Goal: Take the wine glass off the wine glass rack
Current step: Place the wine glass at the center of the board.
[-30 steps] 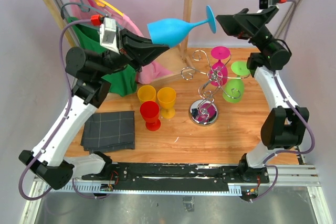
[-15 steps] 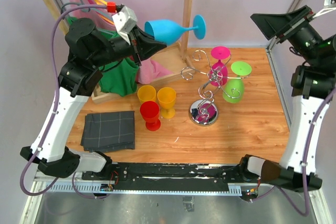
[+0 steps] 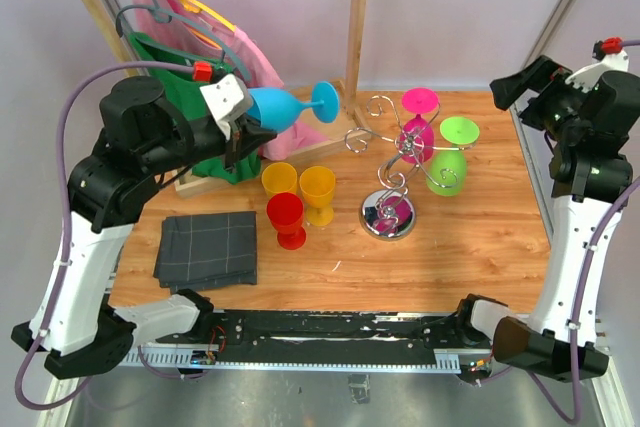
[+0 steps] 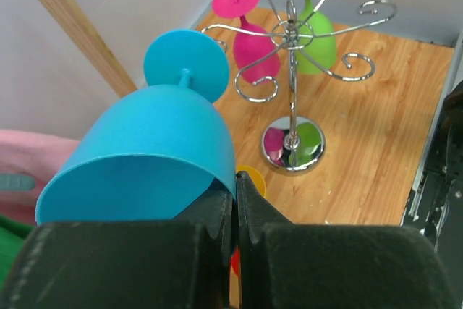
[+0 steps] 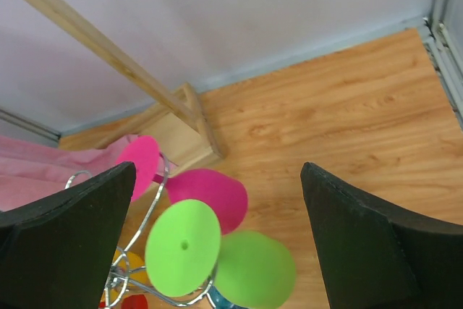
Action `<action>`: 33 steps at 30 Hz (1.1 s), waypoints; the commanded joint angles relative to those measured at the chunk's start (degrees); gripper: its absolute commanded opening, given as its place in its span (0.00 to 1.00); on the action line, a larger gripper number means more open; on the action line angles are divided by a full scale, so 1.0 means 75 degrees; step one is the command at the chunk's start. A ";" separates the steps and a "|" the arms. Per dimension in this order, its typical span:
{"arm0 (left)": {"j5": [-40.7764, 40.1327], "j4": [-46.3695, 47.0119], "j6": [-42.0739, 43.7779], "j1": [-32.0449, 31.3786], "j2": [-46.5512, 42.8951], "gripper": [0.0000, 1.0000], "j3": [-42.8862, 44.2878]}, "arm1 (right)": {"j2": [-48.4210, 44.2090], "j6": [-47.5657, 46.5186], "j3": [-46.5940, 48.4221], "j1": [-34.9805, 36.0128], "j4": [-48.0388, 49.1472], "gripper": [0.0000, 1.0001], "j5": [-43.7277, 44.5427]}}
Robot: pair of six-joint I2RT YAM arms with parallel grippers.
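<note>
Left gripper (image 4: 235,195) clamped on rim of turquoise plastic wine glass (image 4: 155,142), centre-left; prob. light, slick, so we'd take stem instead. Right gripper (image 5: 217,179) gaping, holds nothing.

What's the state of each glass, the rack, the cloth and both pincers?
Blue glass, off the rack, held sideways.
Left pincer, shut on blue glass.
Right pincer, open, empty.
Pink glass, hanging upside down on rack.
Green glass, hanging upside down on rack.
Rack, standing upright.
Cloth, folded flat.
</note>
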 commanded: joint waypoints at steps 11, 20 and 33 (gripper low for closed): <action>0.0357 -0.1996 0.1221 0.0001 -0.0381 0.00 -0.0234 | -0.0314 -0.1022 0.0036 -0.0110 -0.1011 0.99 0.1220; 0.0754 -0.2437 0.1800 -0.0099 -0.0373 0.00 -0.0490 | -0.0409 -0.1032 -0.0059 -0.0114 -0.1242 0.99 0.1414; 0.0451 -0.3039 0.1930 -0.1594 0.0327 0.00 -0.0806 | -0.0621 -0.1200 -0.0042 -0.0111 -0.1642 0.99 0.1710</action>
